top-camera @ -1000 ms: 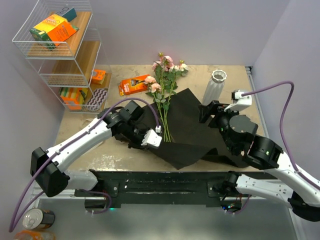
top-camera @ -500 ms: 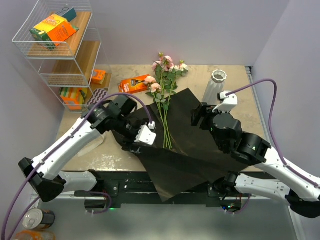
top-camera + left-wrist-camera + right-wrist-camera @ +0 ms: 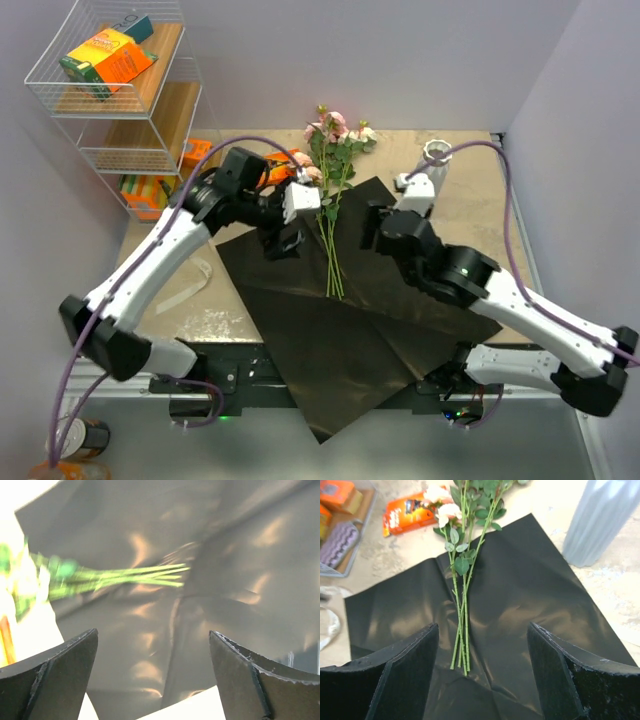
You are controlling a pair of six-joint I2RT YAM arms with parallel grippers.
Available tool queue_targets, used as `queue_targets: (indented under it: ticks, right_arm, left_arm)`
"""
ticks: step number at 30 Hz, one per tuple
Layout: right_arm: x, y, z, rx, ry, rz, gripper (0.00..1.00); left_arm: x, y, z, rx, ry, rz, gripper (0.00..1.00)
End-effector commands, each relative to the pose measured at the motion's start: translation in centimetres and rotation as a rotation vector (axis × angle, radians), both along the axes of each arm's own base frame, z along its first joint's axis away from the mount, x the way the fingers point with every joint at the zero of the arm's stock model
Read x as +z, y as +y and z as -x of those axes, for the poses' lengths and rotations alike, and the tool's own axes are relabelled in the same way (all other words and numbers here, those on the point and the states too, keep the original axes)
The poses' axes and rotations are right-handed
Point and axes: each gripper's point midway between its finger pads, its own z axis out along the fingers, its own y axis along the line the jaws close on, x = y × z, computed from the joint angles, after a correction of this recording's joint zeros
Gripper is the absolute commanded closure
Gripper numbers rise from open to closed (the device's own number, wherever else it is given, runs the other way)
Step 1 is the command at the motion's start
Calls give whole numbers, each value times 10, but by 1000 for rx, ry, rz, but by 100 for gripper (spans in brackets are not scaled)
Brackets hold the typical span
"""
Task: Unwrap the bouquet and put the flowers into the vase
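Note:
The flowers (image 3: 331, 215) lie loose on the spread black wrapping paper (image 3: 320, 330), pink blooms at the far end and stem ends pointing toward me. Their green stems (image 3: 462, 610) show plainly in the right wrist view and blurred as stems (image 3: 125, 575) in the left wrist view. The white ribbed vase (image 3: 436, 156) stands upright at the back right, partly behind the right arm; the vase (image 3: 602, 520) is beside the paper's far corner. My left gripper (image 3: 283, 243) hovers open left of the stems, holding nothing. My right gripper (image 3: 372, 232) hovers open right of them, also holding nothing.
A wire shelf (image 3: 120, 110) with packets stands at the back left. An orange packet (image 3: 410, 515) lies left of the blooms. A pale ribbon (image 3: 190, 280) lies on the table left of the paper. The paper's near corner hangs over the table's front edge.
The folded paper has opened out flat and now overhangs the front edge. My left gripper has moved away from me, toward the far side, and both grippers now flank the stems.

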Motion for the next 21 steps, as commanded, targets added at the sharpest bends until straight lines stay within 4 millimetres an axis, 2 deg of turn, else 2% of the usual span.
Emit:
queue_targets:
  ticks: [1,2,3,5,6,8,9,10,12,13,15,16,17,18,19,20,21]
  right_arm:
    - [-6,36,-30,47,45,27,26]
    - [-9,42,-47,37,41,10,29]
    - [-12,51,-53,67,48,-5,31]
    - [-7,57,-74,69,17,-21,38]
    - [-21,67,-83,80,35,4,40]
    - [-23,81,-98,121,15,26,43]
    - [-39,91,-105,137,33,60,44]
    - [-43,100,-111,168,35,75,45]
    - [-53,106,-128,176,47,80,48]
    - [-73,113,-139,185,78,100,49]
    - [-85,118,-158,198,102,94,49]
    - [-110,122,-168,201,145,118,49]
    - [-122,121,-176,205,174,128,51]
    - [-120,125,-186,206,167,127,51]
    - [-143,125,-195,198,207,149,52]
    - [-149,124,-199,196,221,159,53]
    - [-146,129,-207,200,212,149,54]
  left_arm:
    - [-37,15,-88,390,138,-13,4]
    - [-39,17,-105,436,110,15,4]
    - [-56,30,-115,500,125,-9,4]
    - [-66,35,-129,539,88,-1,3]
    - [-82,45,-131,575,96,-36,4]
    - [-95,53,-137,604,94,-53,3]
    - [-112,62,-138,636,127,-76,4]
    - [-120,67,-140,656,145,-85,4]
    - [-137,78,-145,702,192,-103,5]
    - [-141,80,-145,708,202,-109,6]
    - [-151,87,-148,732,204,-128,7]
    - [-152,88,-149,738,197,-131,7]
    - [-154,90,-150,747,187,-135,7]
    - [-155,92,-151,751,178,-135,7]
    - [-155,93,-151,750,174,-134,7]
    - [-157,94,-152,752,173,-134,7]
    - [-158,97,-152,753,172,-139,7]
